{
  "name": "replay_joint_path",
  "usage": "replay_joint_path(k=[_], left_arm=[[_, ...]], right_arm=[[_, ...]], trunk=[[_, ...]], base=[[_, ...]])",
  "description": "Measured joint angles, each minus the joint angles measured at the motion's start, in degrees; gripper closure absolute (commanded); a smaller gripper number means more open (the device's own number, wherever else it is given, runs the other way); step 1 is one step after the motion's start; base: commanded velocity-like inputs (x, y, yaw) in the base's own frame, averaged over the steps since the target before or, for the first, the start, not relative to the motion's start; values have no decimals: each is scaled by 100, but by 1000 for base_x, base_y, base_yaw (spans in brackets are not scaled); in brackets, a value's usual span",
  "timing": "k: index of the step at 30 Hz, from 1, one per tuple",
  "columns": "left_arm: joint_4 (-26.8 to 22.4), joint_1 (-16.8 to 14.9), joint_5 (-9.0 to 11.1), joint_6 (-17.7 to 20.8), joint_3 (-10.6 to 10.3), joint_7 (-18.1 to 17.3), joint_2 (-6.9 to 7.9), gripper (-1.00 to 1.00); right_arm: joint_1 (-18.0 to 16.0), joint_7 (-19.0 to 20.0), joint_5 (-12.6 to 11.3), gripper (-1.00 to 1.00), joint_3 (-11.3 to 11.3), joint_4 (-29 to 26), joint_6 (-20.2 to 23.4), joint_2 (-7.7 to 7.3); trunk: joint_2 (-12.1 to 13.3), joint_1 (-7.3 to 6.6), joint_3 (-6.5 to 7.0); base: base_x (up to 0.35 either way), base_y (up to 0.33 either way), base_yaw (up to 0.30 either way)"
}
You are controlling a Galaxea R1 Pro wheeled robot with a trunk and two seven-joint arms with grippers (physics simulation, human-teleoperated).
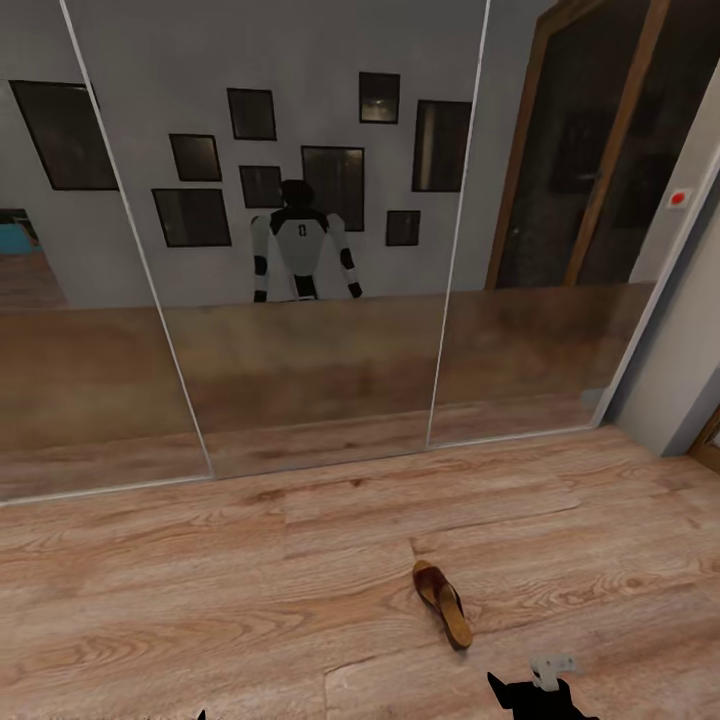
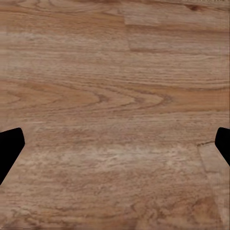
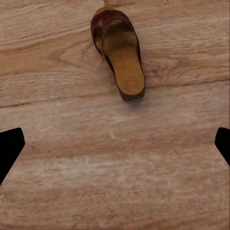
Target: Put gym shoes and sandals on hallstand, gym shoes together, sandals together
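Note:
One dark reddish-brown sandal (image 1: 443,603) with a tan insole lies alone on the wood-plank corridor floor (image 1: 200,580), toe pointing away from me. My right gripper (image 1: 535,695) hangs just short of its heel, low in the head view. In the right wrist view the sandal (image 3: 119,52) lies beyond the open right gripper (image 3: 115,143), with bare floor between the fingers (image 3: 10,146). My left gripper (image 2: 115,143) is open over bare planks (image 2: 115,72). The gym shoes, the other sandal and the hallstand are out of view.
Mirrored sliding doors (image 1: 320,380) stand straight ahead and reflect my own body (image 1: 302,250) and framed pictures. A dark wooden door (image 1: 590,150) and a grey wall corner (image 1: 680,350) close off the right side. Open floor stretches to the left.

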Motion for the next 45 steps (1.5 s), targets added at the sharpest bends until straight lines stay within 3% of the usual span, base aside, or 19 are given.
replay_joint_path(k=[19, 33, 39, 45], left_arm=[[0, 0, 0, 1, 0, 0, -1, -100], [-86, -4, 0, 3, 11, 12, 2, -100], [-126, -75, -1, 76, 2, 13, 28, -100], [-553, -320, -9, 180, 2, 20, 16, -100]], right_arm=[[-1, -1, 0, -100, -6, 4, -2, 0], [1, -12, -13, -100, -36, -40, -9, -58], [0, -105, -12, -100, -44, -524, -2, -78], [-3, -742, -6, -100, -36, -1484, 39, -72]], trunk=[[0, -1, -85], [0, 0, -142], [0, 0, -145], [0, 0, -145]], base=[[154, -140, 226], [30, -50, 169], [1, -2, 14], [0, 0, 3]])
